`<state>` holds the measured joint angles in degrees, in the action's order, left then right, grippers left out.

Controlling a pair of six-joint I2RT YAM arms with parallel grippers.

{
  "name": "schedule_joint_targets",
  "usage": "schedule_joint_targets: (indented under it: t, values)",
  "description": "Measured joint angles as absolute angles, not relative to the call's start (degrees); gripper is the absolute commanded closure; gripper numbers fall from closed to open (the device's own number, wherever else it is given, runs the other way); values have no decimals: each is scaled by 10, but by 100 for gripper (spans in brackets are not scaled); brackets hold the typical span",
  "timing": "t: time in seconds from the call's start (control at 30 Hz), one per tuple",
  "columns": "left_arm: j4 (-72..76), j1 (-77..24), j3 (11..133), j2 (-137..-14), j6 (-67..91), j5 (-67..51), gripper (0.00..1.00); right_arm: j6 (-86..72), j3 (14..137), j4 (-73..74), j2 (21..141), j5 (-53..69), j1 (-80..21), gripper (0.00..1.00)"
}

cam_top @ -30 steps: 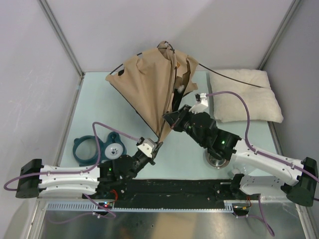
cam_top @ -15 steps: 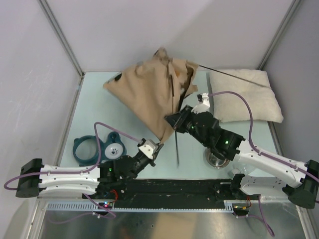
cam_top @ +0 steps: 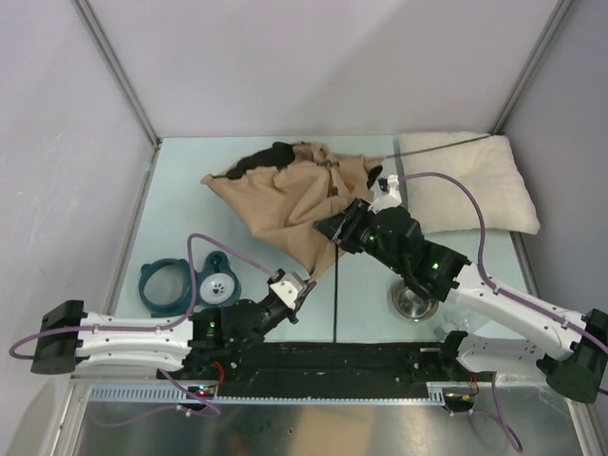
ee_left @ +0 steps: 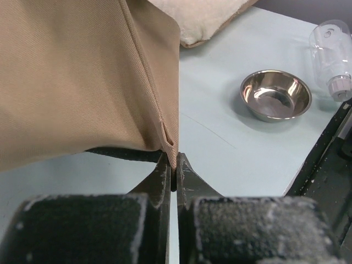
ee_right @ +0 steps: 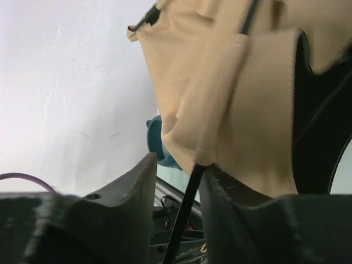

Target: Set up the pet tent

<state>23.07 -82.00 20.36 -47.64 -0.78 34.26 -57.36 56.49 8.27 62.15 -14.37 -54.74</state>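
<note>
Tan fabric pet tent sags as left pincer pins its corner, right pincer opens around thin black pole for threading.

Left end effector pinched closed, arm low; right end effector partly open, arm reaching forward

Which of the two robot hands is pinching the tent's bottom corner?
The left hand: its fingers are closed on the pet tent corner; the right hand is open around a pole.
</note>
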Motion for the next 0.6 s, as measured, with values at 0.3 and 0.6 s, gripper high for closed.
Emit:
schedule_joint_targets:
  t: [0.3,0.6]
  values:
    - [210,-828,199,-481,7,330,100,-616,565,178,550,-35,-513,29]
    - [204,-828,199,-503,18,328,100,-680,542,265,430,92,-512,25]
